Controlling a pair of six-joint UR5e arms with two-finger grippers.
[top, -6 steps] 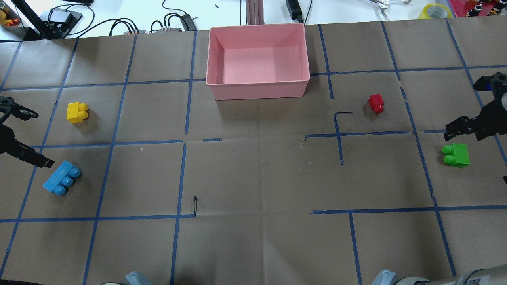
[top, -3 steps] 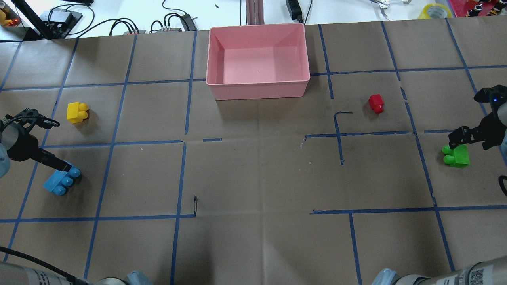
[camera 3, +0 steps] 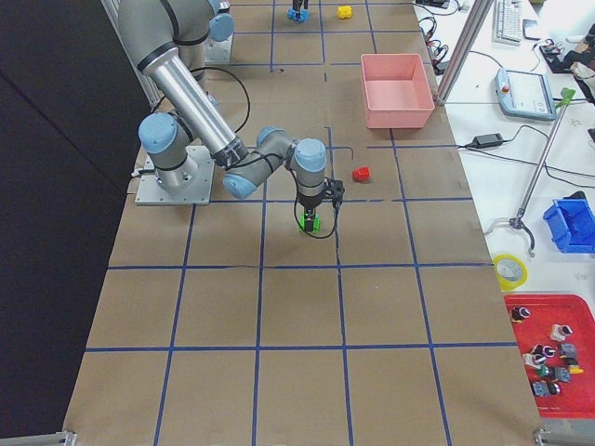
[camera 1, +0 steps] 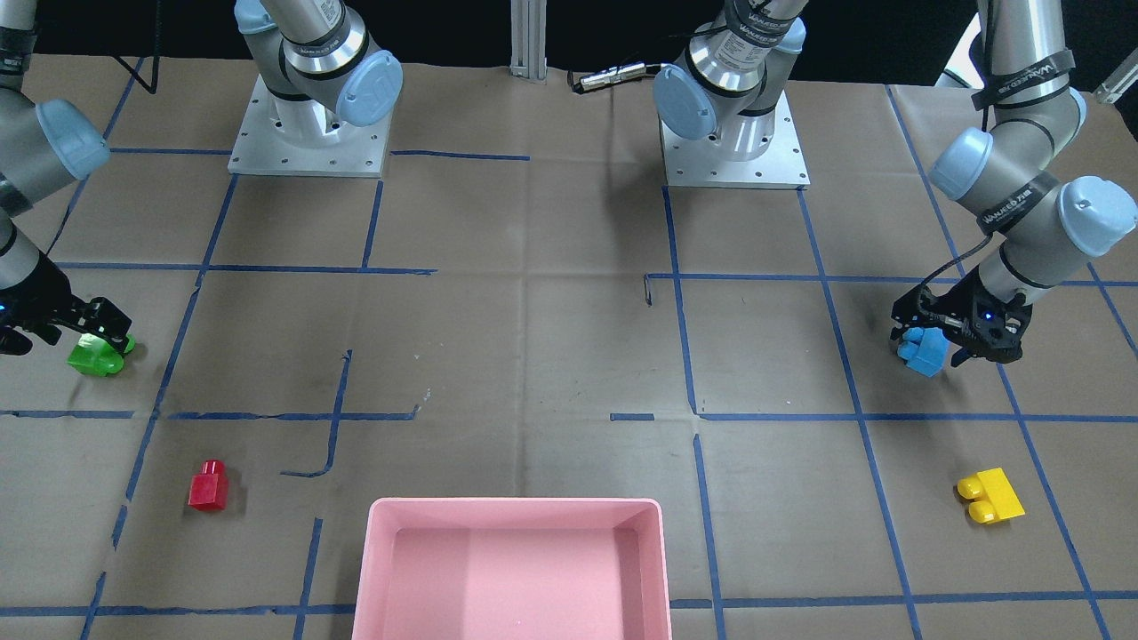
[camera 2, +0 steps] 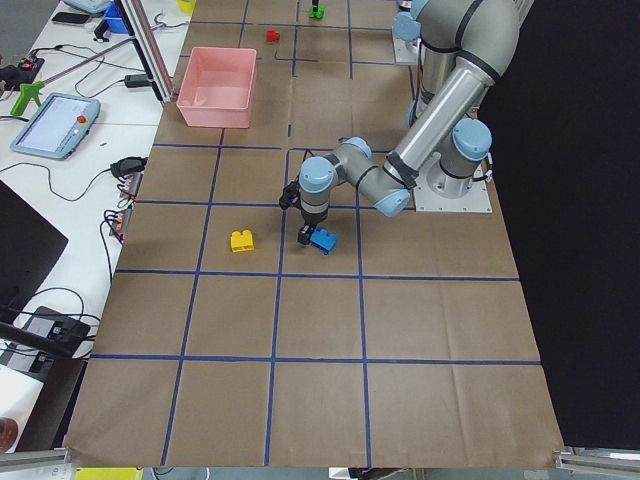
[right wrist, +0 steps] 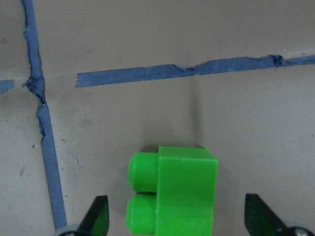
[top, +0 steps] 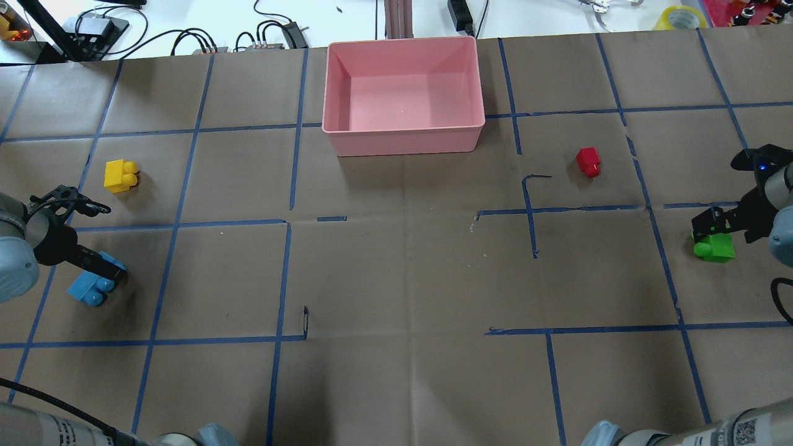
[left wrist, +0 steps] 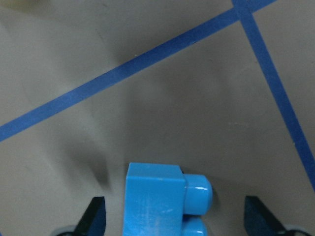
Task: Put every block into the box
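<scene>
The light-blue block (top: 87, 290) lies at the table's left, and my open left gripper (top: 102, 269) is down over it. In the left wrist view the block (left wrist: 155, 201) sits between the spread fingertips (left wrist: 96, 216), apart from both. The green block (top: 715, 248) lies at the right, and my open right gripper (top: 718, 229) straddles it. It shows between the fingertips (right wrist: 98, 216) in the right wrist view (right wrist: 182, 191). The yellow block (top: 119, 175) and the red block (top: 588, 161) lie loose on the table. The pink box (top: 403, 128) stands empty at the back middle.
Blue tape lines grid the brown paper table cover (top: 403, 279). Both arm bases (camera 1: 307, 133) stand on the robot's side of the table. Cables and gear (top: 260, 34) lie beyond the far edge behind the box.
The left gripper came straight down over the light-blue block. The right gripper moved down and inward over the green block. No block has moved.
</scene>
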